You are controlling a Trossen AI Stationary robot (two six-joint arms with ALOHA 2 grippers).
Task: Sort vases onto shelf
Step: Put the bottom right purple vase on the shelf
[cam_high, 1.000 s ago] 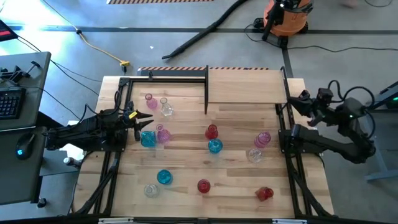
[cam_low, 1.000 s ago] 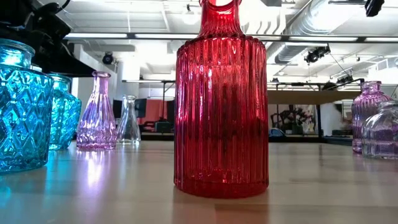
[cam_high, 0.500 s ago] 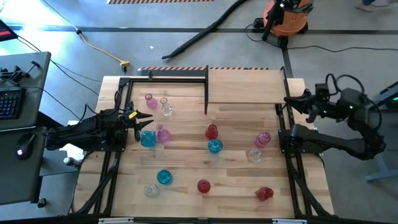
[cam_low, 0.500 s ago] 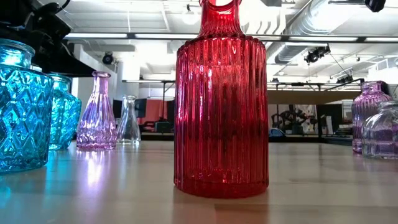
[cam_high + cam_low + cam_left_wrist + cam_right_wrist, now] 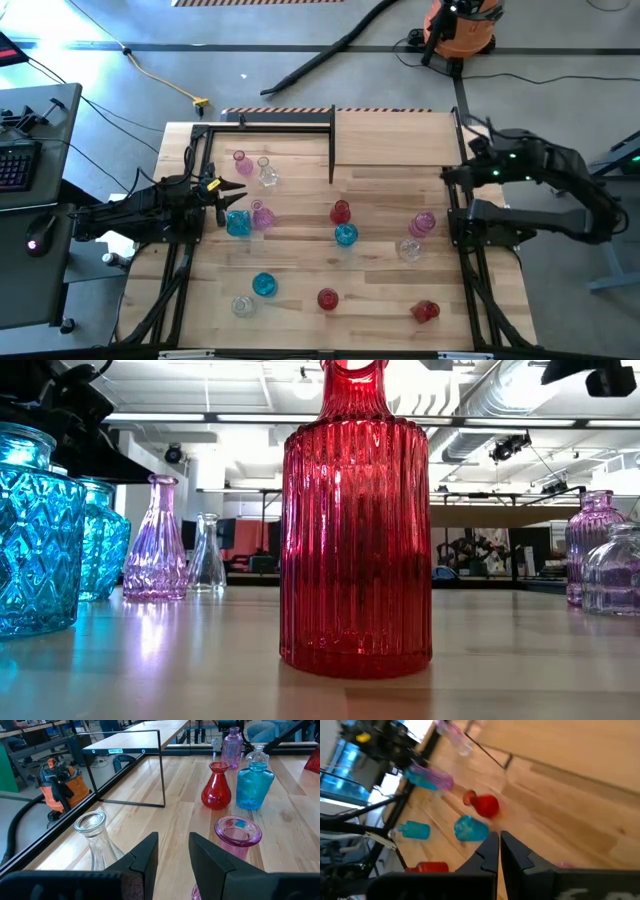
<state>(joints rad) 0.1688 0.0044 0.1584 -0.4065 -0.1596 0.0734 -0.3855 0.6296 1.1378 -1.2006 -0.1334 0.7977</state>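
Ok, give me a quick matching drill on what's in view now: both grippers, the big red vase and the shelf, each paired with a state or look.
1. left gripper
2. right gripper
3. red ribbed vase
4. shelf

A. fingers shut
B. light plywood top
C. fingers open
D. upright, nearest the low camera

Pairs: 1-C, 2-A, 3-D, 4-B

Both arms are matte black, built of blocky jointed segments; the left hand [image 5: 232, 190] ends in two slim tapered fingers with a small yellow mark just behind them. The right hand [image 5: 452, 174] carries a looping black cable and a small green light on its wrist. Seen from the wrist, the left fingers [image 5: 142, 860] are thick, angular dark plastic with bevelled edges.
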